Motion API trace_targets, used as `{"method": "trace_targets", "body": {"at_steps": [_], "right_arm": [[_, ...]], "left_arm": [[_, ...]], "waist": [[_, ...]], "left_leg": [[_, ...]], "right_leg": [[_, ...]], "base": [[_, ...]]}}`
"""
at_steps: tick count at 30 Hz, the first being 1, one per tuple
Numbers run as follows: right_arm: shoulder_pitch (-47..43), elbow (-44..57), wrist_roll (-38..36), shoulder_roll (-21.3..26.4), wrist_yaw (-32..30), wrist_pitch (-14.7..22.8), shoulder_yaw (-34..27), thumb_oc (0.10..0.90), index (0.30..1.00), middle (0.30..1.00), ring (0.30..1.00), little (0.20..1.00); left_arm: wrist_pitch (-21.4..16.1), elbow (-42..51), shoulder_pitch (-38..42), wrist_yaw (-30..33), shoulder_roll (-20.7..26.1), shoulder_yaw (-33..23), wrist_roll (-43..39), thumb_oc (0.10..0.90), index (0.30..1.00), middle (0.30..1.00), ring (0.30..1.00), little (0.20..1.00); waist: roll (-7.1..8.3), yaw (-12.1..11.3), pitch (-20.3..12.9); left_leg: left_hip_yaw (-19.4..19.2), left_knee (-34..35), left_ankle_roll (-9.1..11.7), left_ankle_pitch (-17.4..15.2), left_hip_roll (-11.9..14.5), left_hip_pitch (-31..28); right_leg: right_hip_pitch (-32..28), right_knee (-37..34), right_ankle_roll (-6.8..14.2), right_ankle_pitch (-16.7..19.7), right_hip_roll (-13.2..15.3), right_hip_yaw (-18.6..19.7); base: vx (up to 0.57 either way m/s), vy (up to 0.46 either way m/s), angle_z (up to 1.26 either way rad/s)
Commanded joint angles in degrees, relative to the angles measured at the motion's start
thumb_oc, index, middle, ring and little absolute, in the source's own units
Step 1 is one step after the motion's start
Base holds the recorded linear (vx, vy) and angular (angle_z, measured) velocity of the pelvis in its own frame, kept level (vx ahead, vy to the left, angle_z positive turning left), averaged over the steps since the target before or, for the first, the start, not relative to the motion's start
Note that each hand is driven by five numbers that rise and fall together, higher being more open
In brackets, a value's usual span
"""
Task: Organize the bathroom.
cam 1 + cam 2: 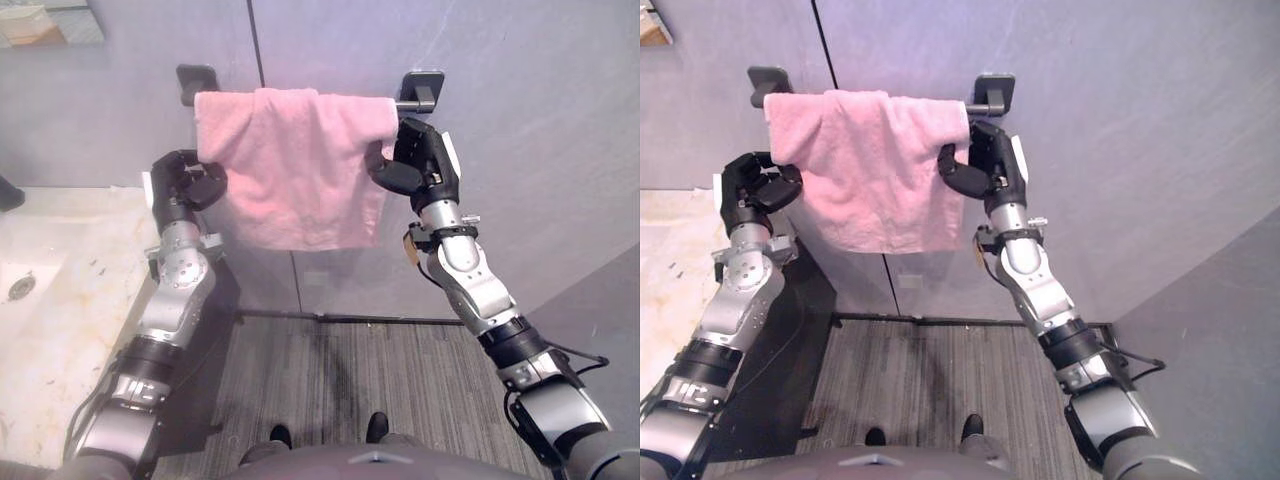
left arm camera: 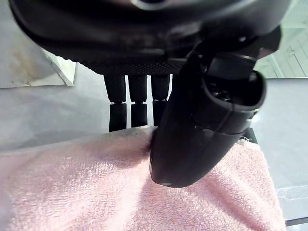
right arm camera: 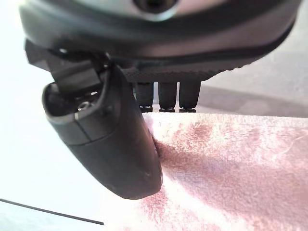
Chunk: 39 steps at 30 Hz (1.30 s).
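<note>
- A pink towel [image 1: 295, 165] is draped over a dark rail [image 1: 412, 101] fixed to the grey wall [image 1: 520, 120].
- The towel's left edge is pinched between the thumb and fingers of the left hand [image 1: 185, 183].
- The towel's right edge, just below the rail, is pinched by the right hand [image 1: 415, 160].
- A pale countertop [image 1: 50, 300] with a drain is seen at lower left.
</note>
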<state>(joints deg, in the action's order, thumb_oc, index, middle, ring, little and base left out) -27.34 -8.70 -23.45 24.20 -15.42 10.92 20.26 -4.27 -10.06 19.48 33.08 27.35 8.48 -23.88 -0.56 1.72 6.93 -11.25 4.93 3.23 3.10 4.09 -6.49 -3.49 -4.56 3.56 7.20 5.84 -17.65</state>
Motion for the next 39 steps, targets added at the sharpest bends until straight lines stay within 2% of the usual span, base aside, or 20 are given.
{"method": "trace_targets", "body": {"at_steps": [1, 7, 10, 15, 19, 25, 27, 39], "right_arm": [[3.2, 4.0, -1.0, -0.6, 1.6, 6.9, -2.0, 0.4, 0.3, 0.3, 0.3, 0.3], [8.4, 3.7, -2.3, -1.9, -1.4, 8.5, -2.9, 0.4, 0.3, 0.3, 0.3, 0.3], [11.4, 3.3, -5.2, -4.4, -4.6, 8.5, -3.1, 0.4, 0.3, 0.3, 0.3, 0.3], [14.1, 3.7, -7.1, -7.6, -8.7, 8.8, -2.9, 0.4, 0.3, 0.3, 0.3, 0.3], [14.9, 3.1, -11.6, -9.4, -11.6, 9.6, -2.8, 0.4, 0.3, 0.3, 0.3, 0.3], [15.7, 3.0, -18.6, -12.4, -16.5, 12.9, -2.5, 0.4, 0.3, 0.3, 0.3, 0.3], [16.0, 3.2, -18.7, -13.1, -19.9, 14.6, -2.6, 0.4, 0.3, 0.3, 0.3, 0.3], [15.1, 3.4, -18.3, -14.7, -26.5, 17.7, -1.5, 0.4, 0.3, 0.3, 0.3, 0.3]], "left_arm": [[-8.2, -0.1, 2.7, 2.7, 3.3, -2.5, 5.7, 0.4, 0.3, 0.3, 0.3, 0.3], [-9.7, -0.2, 0.9, 7.1, 3.1, -4.2, 5.3, 0.4, 0.3, 0.3, 0.3, 0.3], [-10.9, 0.1, -0.4, 9.5, 2.1, -4.5, 5.1, 0.4, 0.3, 0.3, 0.3, 0.3], [-10.9, 0.8, -1.3, 11.2, 0.7, -3.7, 5.8, 0.4, 0.3, 0.3, 0.3, 0.3], [-11.5, 0.2, -1.4, 11.3, 0.3, -3.5, 5.2, 0.4, 0.3, 0.3, 0.3, 0.3], [-12.2, -0.2, -1.4, 11.6, -0.2, -2.5, 4.1, 0.4, 0.3, 0.3, 0.3, 0.3], [-12.7, -0.6, -1.5, 12.1, -0.3, -2.4, 4.0, 0.4, 0.3, 0.3, 0.3, 0.3], [-13.3, -0.8, -1.8, 13.6, -1.7, -0.8, 2.1, 0.4, 0.3, 0.3, 0.3, 0.3]], "waist": [[0.06, 1.4, -4.1], [-0.36, 2.3, -4.0], [-0.66, 2.9, -3.7], [-1.17, 3.5, -3.6], [-1.49, 3.8, -3.5], [-1.99, 4.0, -3.5], [-2.17, 4.0, -3.5], [-2.65, 3.7, -3.6]], "left_leg": [[-2.2, 0.1, -3.6, -5.2, -5.2, -2.0], [-2.6, 0.1, -3.6, -5.1, -5.1, -2.1], [-3.0, 0.1, -3.7, -5.1, -5.2, -2.2], [-3.5, 0.1, -3.9, -5.1, -5.1, -2.4], [-3.9, 0.1, -4.0, -5.1, -5.2, -2.5], [-4.2, 0.1, -4.1, -4.9, -5.3, -2.4], [-4.3, 0.1, -4.1, -4.8, -5.3, -2.5], [-4.2, 0.1, -4.3, -4.8, -5.6, -2.3]], "right_leg": [[-2.7, 3.0, 3.4, -8.5, -1.8, 2.5], [-2.5, 3.1, 3.4, -8.5, -1.9, 3.0], [-2.4, 3.3, 3.4, -8.6, -2.0, 3.3], [-2.3, 3.4, 3.3, -8.7, -2.0, 3.9], [-2.4, 3.4, 3.2, -8.7, -1.9, 4.0], [-2.4, 3.3, 3.1, -8.6, -1.9, 4.1], [-2.4, 3.3, 3.1, -8.6, -1.9, 4.0], [-2.6, 3.4, 2.9, -8.9, -1.8, 3.6]], "base": [[0.0, 0.0, 0.0], [0.0, 0.009, -0.03], [0.0, 0.006, -0.01], [0.0, 0.025, -0.09], [0.0, 0.013, -0.03], [0.0, 0.003, -0.01], [0.0, 0.0, 0.0], [0.0, 0.0, 0.0]]}}
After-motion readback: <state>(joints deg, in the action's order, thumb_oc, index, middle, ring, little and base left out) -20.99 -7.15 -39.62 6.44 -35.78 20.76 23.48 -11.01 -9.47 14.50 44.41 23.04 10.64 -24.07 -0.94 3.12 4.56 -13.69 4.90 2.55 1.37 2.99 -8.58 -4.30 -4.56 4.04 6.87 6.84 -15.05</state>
